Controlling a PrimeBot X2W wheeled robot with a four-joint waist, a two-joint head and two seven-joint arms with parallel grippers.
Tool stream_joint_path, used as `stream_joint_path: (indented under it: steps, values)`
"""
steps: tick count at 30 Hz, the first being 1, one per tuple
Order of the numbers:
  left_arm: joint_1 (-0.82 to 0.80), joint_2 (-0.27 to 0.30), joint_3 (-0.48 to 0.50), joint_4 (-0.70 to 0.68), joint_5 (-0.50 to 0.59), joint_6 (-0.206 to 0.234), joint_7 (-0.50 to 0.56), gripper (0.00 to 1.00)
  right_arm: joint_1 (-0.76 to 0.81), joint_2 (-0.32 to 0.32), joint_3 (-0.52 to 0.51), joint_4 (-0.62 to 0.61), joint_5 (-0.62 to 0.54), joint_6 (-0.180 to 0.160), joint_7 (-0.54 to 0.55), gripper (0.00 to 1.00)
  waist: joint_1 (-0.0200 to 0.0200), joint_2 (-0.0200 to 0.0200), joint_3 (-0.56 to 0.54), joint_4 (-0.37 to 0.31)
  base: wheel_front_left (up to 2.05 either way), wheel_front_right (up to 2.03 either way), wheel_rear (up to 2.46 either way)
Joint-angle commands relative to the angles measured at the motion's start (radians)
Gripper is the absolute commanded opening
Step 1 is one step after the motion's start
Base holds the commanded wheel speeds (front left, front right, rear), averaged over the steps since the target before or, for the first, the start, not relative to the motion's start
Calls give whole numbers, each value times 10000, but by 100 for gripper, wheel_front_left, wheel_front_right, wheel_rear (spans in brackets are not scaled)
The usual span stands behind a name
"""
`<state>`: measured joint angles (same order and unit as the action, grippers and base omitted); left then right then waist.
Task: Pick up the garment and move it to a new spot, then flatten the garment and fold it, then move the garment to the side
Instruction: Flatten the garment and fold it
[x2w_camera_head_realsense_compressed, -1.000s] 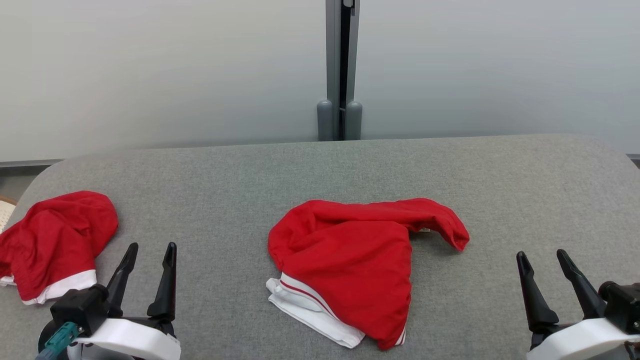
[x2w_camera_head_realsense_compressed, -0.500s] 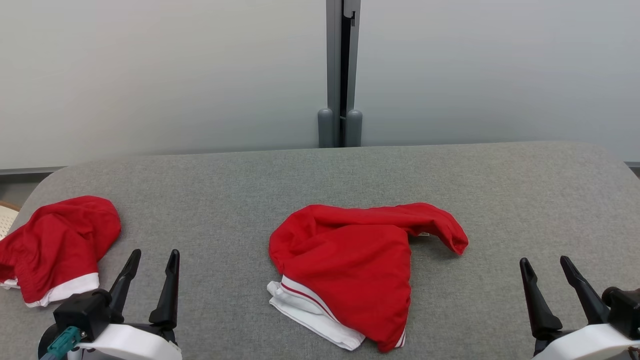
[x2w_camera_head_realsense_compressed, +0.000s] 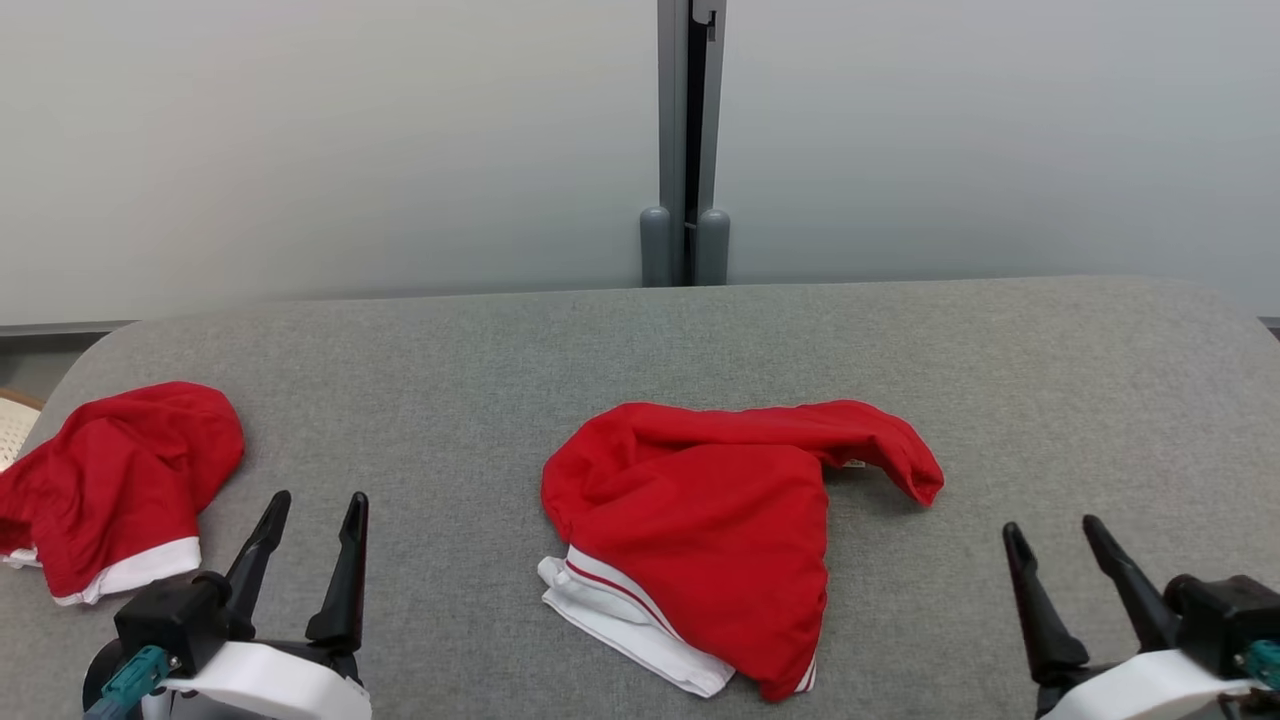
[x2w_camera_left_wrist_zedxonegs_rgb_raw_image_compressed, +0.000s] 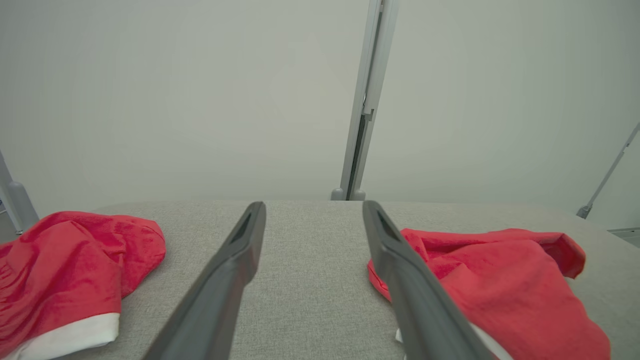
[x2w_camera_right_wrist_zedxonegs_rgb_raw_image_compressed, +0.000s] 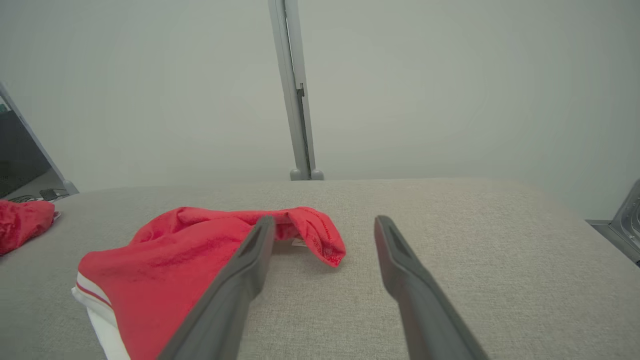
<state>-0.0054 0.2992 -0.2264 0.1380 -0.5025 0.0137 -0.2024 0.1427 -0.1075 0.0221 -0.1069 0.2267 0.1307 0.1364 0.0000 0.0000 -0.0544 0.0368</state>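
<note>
while the crumpled red garment (x2w_camera_head_realsense_compressed: 700, 530) lies mid-way across the grey table (x2w_camera_head_realsense_compressed: 1000, 350), clear of every edge, the left gripper (x2w_camera_head_realsense_compressed: 318, 498) and right gripper (x2w_camera_head_realsense_compressed: 1051, 524) hover either side, fingers spread, empty. bare surface opens rightward; a red bundle (x2w_camera_head_realsense_compressed: 110, 480) crowds the left edge.

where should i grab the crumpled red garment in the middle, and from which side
Probably the loose red tail at the right end of the crumpled red and white garment: it curls up off the grey fabric table. Come from the right with the open right gripper.
</note>
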Motion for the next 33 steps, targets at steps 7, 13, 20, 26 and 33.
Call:
stream_joint_path:
  steps: [7, 13, 20, 26, 33]
  values:
    - [-463, -77, -201, -211, 160, 118, 99, 100, -183, -285, 2057, 428, 149, 0, 350, 100, 0, 0, 416, 396, 0, 0, 0]
    - [-993, -278, -510, -225, 315, 37, 25, 100, -422, -611, 4038, 1407, 436, -3, 555, 100, 0, 0, 1021, 813, 0, 0, 0]
    - [-1595, -435, -605, -49, 382, -72, -159, 100, -858, -847, 4165, 2673, -55, -1, -158, 100, 0, 0, 1667, 1087, 0, 0, 0]
    - [-1880, -462, -632, 114, 450, -101, -288, 100, -1432, -841, 4035, 3395, -409, -1, -503, 0, 0, 0, 1881, 1090, 0, 0, 0]
    - [-1937, -433, -636, 192, 497, -101, -393, 100, -1854, -830, 3563, 2619, -115, -1, -882, 0, 0, 0, 1862, 1005, 0, 0, 0]
